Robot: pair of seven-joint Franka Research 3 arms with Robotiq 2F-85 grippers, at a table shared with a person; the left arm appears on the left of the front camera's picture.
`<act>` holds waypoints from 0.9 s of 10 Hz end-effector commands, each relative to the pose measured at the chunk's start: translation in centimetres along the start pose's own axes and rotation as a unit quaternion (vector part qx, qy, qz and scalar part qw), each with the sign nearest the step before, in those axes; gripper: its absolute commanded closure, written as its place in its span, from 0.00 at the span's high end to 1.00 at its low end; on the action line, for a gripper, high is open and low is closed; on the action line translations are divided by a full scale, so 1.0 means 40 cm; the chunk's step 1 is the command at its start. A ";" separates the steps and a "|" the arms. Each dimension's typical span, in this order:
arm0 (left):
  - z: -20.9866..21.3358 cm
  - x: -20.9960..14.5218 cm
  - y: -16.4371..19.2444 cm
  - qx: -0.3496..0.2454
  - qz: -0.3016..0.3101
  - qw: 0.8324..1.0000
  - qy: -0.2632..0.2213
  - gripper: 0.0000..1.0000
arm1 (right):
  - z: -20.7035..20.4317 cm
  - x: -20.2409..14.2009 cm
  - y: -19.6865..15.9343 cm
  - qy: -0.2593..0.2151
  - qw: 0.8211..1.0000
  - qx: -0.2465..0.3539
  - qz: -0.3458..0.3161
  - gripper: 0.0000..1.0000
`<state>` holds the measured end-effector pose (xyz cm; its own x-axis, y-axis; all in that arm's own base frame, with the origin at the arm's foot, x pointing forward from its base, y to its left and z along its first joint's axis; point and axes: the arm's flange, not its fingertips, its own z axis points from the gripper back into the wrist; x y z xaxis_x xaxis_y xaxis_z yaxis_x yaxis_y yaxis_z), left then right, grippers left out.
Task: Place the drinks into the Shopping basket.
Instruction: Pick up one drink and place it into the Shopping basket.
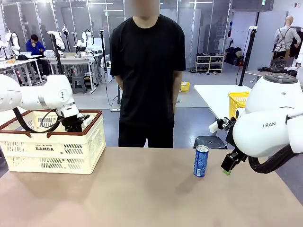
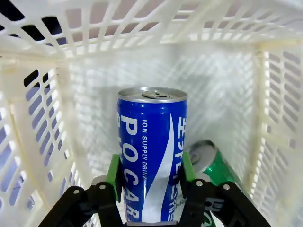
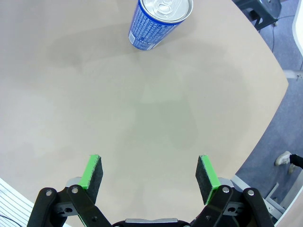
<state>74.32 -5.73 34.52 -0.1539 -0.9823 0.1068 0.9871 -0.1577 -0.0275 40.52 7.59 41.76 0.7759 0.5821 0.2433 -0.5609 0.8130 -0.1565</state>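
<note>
My left gripper [image 2: 150, 172] is down inside the Shopping basket [image 1: 52, 146], shut on an upright blue can [image 2: 151, 156] with white lettering. A green can [image 2: 213, 163] lies on its side on the basket floor just beside it. In the front view the left gripper [image 1: 75, 124] dips below the basket's brown-red rim. A second blue can [image 1: 201, 161] stands upright on the table at the right, and it also appears as a blue can [image 3: 158, 21] in the right wrist view. My right gripper [image 3: 149, 177] hovers open over the table a short way from that can; in the front view the right gripper [image 1: 229, 165] is just right of it.
A person in black stands at the far edge of the table [image 1: 142, 194], hands behind the back. A yellow mesh basket [image 1: 237, 101] sits on another table behind. The table's curved right edge [image 3: 265, 127] is close to my right gripper.
</note>
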 end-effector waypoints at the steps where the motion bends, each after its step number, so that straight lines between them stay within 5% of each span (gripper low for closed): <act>1: 0.025 -0.005 -0.040 0.025 -0.007 1.000 0.002 0.57 | -0.001 -0.004 0.000 0.001 1.000 0.001 -0.002 0.99; 9: -0.016 -0.032 -0.030 0.030 -0.023 0.999 -0.017 0.57 | -0.001 -0.004 0.000 0.001 1.000 0.001 -0.002 0.99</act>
<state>73.79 -4.62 33.68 -0.1605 -0.9812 0.1076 0.9870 -0.1605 0.0084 40.52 7.59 41.76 0.7759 0.5821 0.2433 -0.5609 0.8130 -0.1564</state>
